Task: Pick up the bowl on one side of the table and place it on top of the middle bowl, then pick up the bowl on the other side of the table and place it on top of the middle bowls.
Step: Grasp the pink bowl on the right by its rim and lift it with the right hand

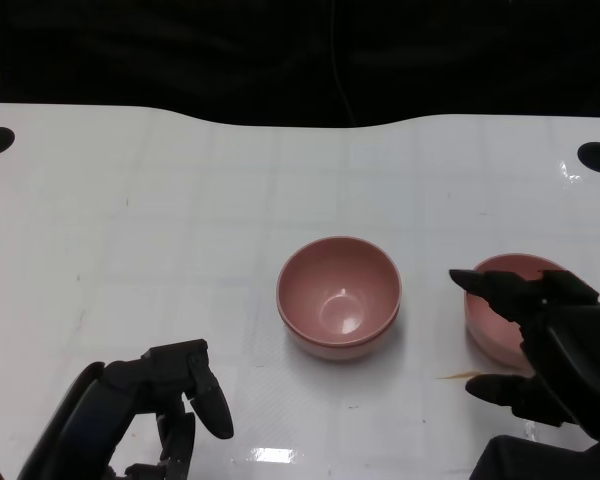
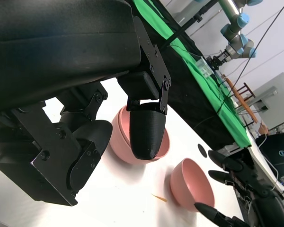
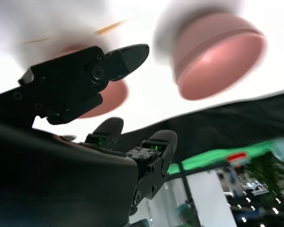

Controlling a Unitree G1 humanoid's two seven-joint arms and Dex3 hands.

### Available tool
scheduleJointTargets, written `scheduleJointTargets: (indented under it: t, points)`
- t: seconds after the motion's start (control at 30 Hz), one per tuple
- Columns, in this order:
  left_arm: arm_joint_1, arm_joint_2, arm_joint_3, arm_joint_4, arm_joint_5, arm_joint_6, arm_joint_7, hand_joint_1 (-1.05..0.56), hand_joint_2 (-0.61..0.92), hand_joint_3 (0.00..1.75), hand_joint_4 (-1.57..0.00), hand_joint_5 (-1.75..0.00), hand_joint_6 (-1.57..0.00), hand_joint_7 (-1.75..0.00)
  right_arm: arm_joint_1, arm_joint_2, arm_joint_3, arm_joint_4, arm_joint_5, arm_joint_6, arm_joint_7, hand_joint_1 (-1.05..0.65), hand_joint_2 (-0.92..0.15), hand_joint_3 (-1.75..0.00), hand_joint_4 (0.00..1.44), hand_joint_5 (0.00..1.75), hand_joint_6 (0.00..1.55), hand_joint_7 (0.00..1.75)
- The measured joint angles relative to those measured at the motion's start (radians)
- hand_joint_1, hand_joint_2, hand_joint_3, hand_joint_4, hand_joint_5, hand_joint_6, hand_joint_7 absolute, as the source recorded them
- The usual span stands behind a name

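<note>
Right robot hand spread beside upright side bowl; middle bowl upright.

R hand hides pt of side bowl; bowls blurred in R wrist view.

I see a glossy white table throwing back the ceiling lights, smooth all over. My middle bowl looks like smooth pink plastic or glazed ware with a soft sheen inside; the right-side bowl has the same finish. Both my left hand and right hand look like matt black plastic; green cloth shows in the left wrist view
</note>
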Motion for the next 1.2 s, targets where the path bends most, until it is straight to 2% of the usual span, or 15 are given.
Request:
scheduleJointTargets:
  t: [0.13, 0.23, 0.57, 0.63, 0.7, 0.73, 0.77, 0.93, 1.03, 1.13, 1.17, 1.2]
  points:
    - [-0.001, -0.001, 0.001, 0.0, 0.0, 0.001, -0.009, 0.11, 0.2, 1.68, -0.93, -1.74, -0.83, -1.55, -0.021, -0.021, 0.026, -0.019, -0.087, 0.1, 0.075, -0.6, -0.88, -0.02, 0.08, 0.69, 0.18, 0.16]
    - [-0.002, -0.001, 0.003, 0.0, 0.001, 0.005, -0.012, 0.11, 0.2, 1.67, -0.93, -1.73, -0.83, -1.54, -0.047, -0.031, 0.043, -0.022, -0.134, 0.164, 0.128, -0.6, -0.88, 0.0, 0.13, 0.66, 0.21, 0.13]
    - [-0.002, -0.001, 0.008, 0.0, 0.001, 0.005, -0.025, 0.12, 0.2, 1.66, -0.93, -1.73, -0.83, -1.53, -0.072, -0.046, 0.079, -0.021, -0.152, 0.21, 0.147, -0.6, -0.88, 0.0, 0.16, 0.62, 0.24, 0.1]
    - [-0.005, -0.001, 0.009, 0.001, 0.0, 0.006, -0.027, 0.12, 0.2, 1.66, -0.94, -1.73, -0.84, -1.53, -0.119, -0.046, 0.105, 0.063, -0.164, 0.219, 0.132, -0.52, -0.91, -0.02, 0.31, 0.52, 0.4, 0.09]
    - [-0.012, -0.001, 0.008, 0.001, 0.0, 0.005, -0.033, 0.12, 0.2, 1.66, -0.94, -1.73, -0.84, -1.53, -0.171, -0.045, 0.132, 0.19, -0.17, 0.232, 0.112, -0.5, -0.92, -0.03, 0.37, 0.47, 0.46, 0.07]
    - [-0.012, -0.001, 0.008, 0.002, 0.0, 0.004, -0.036, 0.12, 0.2, 1.65, -0.94, -1.73, -0.84, -1.52, -0.185, -0.045, 0.141, 0.239, -0.169, 0.238, 0.102, -0.47, -0.92, -0.04, 0.51, 0.47, 0.52, 0.07]
    - [-0.012, -0.001, 0.008, 0.005, 0.0, 0.002, -0.039, 0.13, 0.21, 1.65, -0.94, -1.73, -0.84, -1.52, -0.195, -0.045, 0.149, 0.275, -0.167, 0.239, 0.093, -0.47, -0.92, -0.05, 0.56, 0.47, 0.55, 0.07]
    - [-0.015, -0.001, 0.008, 0.016, -0.001, -0.007, -0.045, 0.12, 0.22, 1.63, -0.94, -1.72, -0.84, -1.51, -0.244, -0.045, 0.174, 0.367, -0.147, 0.24, 0.055, -0.44, -0.92, -0.1, 0.68, 0.39, 0.63, 0.05]
    - [-0.022, -0.001, 0.009, 0.019, -0.001, -0.014, -0.047, 0.11, 0.21, 1.64, -0.94, -1.72, -0.84, -1.51, -0.266, -0.047, 0.182, 0.42, -0.133, 0.241, 0.029, -0.44, -0.92, -0.12, 0.75, 0.4, 0.67, 0.06]
    - [-0.023, -0.001, 0.009, 0.022, -0.001, -0.015, -0.05, 0.1, 0.21, 1.64, -0.94, -1.72, -0.84, -1.52, -0.283, -0.051, 0.197, 0.443, -0.127, 0.241, 0.006, -0.44, -0.92, -0.12, 0.77, 0.4, 0.68, 0.06]
    - [-0.023, -0.001, 0.009, 0.023, -0.001, -0.015, -0.051, 0.1, 0.21, 1.64, -0.94, -1.72, -0.84, -1.52, -0.289, -0.051, 0.2, 0.453, -0.126, 0.239, -0.005, -0.35, -0.92, -0.11, 0.85, 0.79, 0.8, 0.07]
    - [-0.023, -0.001, 0.009, 0.023, 0.0, -0.016, -0.051, 0.1, 0.21, 1.64, -0.95, -1.72, -0.85, -1.52, -0.297, -0.052, 0.202, 0.47, -0.123, 0.235, -0.023, -0.31, -0.92, -0.1, 0.83, 1.03, 0.87, 0.07]
